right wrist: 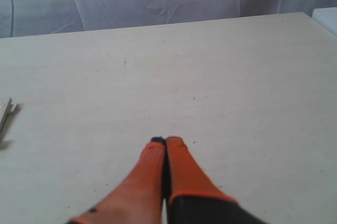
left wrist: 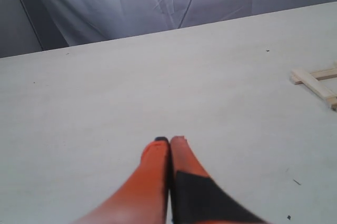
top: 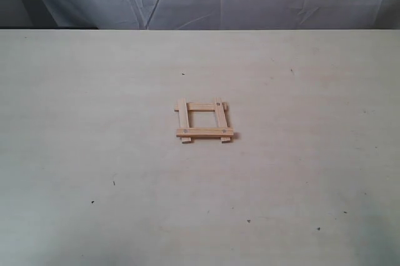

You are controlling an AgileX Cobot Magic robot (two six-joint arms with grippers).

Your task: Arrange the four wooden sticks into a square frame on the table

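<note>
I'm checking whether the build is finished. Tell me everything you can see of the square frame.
The square frame is four flat pale wood strips around a hollow middle, lying flat near the centre of the table. The near strip crosses over the two side strips, whose ends poke out past it. Small dark dots show at corners. Only the table touches it.

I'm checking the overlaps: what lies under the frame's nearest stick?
The left side stick and right side stick run under the nearest stick, ends poking out in front. Their crossing parts are covered.
</note>
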